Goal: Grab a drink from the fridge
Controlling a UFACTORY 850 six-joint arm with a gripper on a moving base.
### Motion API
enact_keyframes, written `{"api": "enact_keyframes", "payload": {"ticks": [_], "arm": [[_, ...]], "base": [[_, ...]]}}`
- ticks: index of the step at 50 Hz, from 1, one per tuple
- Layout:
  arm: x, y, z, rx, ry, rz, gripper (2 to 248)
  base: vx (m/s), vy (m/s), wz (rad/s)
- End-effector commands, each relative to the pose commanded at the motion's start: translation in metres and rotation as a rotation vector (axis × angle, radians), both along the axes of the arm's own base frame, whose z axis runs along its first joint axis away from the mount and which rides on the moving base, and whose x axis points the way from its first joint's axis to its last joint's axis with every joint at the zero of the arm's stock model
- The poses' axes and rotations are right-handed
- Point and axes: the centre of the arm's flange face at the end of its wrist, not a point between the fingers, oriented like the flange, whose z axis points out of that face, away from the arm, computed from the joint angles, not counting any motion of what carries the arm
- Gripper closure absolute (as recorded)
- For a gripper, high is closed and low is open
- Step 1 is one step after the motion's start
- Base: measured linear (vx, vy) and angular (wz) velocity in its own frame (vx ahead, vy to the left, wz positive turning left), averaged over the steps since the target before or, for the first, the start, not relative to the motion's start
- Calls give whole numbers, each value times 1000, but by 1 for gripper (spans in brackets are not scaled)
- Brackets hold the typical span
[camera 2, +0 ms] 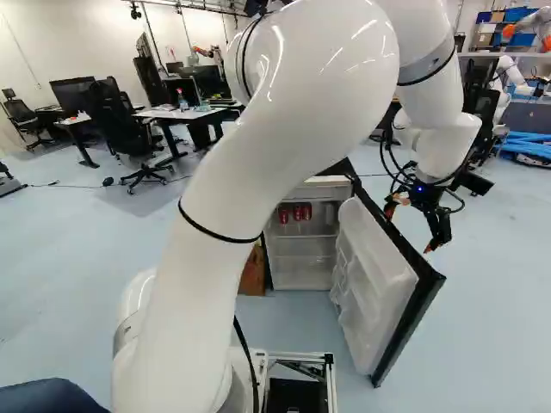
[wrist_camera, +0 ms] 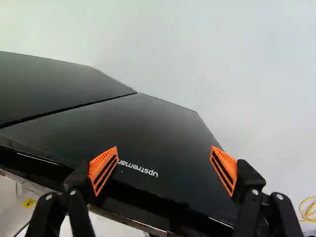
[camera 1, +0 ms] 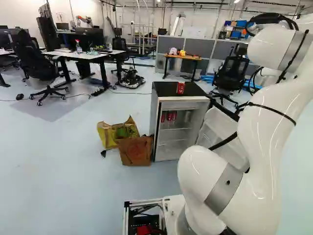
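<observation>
On pale floor (camera 1: 58, 166), open fridge (camera 1: 175, 133), desks (camera 1: 88, 56) beyond

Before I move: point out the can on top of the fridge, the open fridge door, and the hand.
Red can (camera 1: 181, 88): left base view, middle of its side.
Fridge door (camera 2: 370, 267): right base view, its white inner face.
Hand (wrist_camera: 164, 158): wrist view, midway between the fingertips.

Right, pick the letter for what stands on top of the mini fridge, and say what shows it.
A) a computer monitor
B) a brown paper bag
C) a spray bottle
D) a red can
D: in the left base view a red can stands on the black top of the mini fridge.
</observation>
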Motion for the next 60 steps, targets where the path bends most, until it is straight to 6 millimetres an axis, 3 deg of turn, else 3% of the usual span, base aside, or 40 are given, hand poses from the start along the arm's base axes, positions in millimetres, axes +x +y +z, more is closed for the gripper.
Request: {"api": "enact_keyframes", "payload": {"ticks": [60], "arm": [[-35,70,-3,133,86,27,3]], "base": [[0,0,0]]}}
